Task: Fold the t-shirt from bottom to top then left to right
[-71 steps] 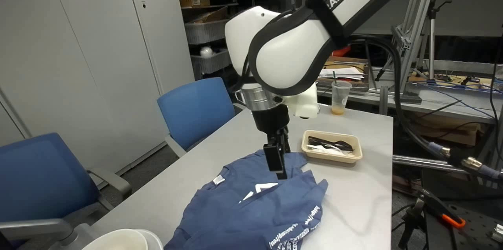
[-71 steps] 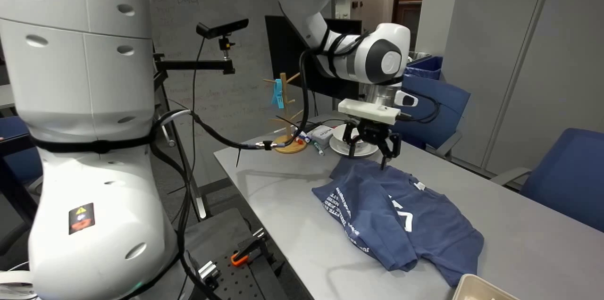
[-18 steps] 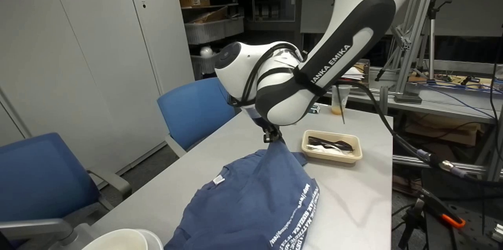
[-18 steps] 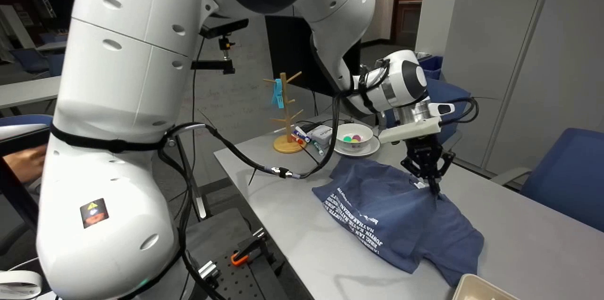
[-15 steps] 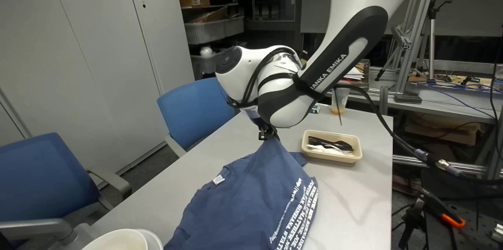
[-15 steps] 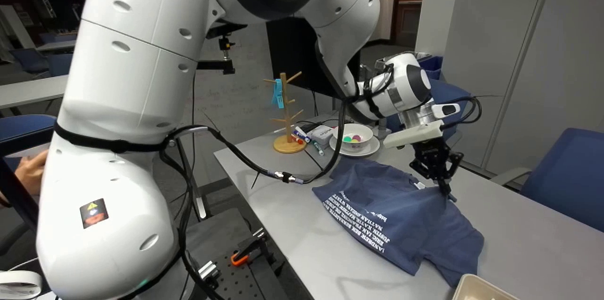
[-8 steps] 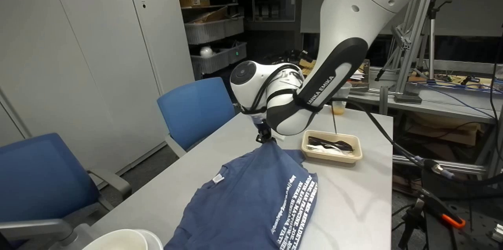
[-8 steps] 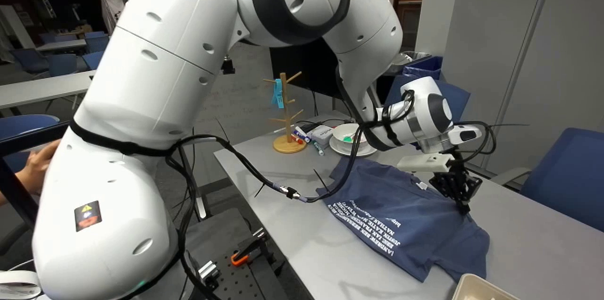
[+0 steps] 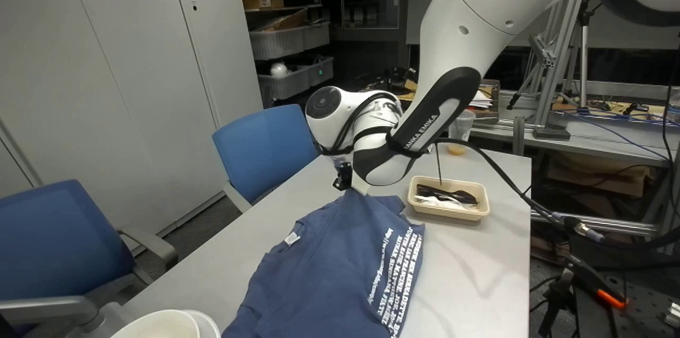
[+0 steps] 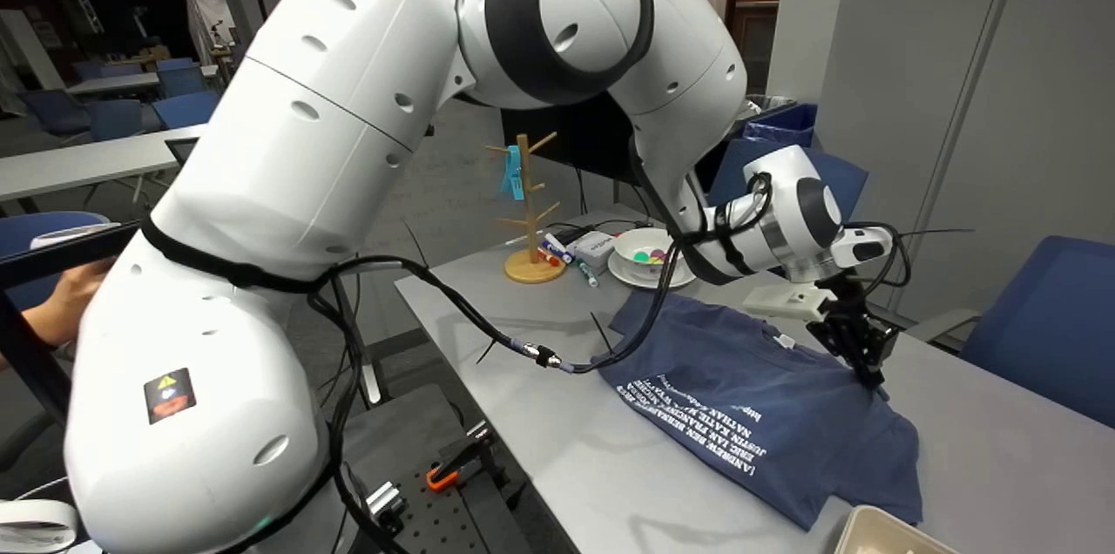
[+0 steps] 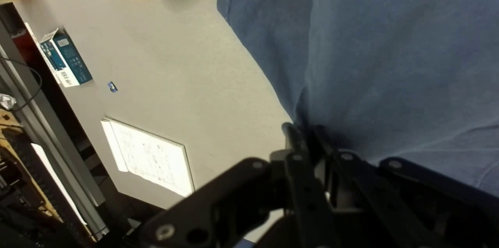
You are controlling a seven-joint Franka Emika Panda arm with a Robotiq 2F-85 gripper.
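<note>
Wrist view: the hand (image 11: 305, 129) is pinching the navy t-shirt (image 11: 390, 53), dragging it nearer the blue chairs (image 9: 265, 149) than a second ago; the bottom-to-top fold is apparently nearing completion. Before us, the t-shirt is tenting at the grip, showing white print (image 9: 396, 277), and lying on the tabletop (image 10: 601, 458) beside a tray (image 9: 449, 214).
</note>
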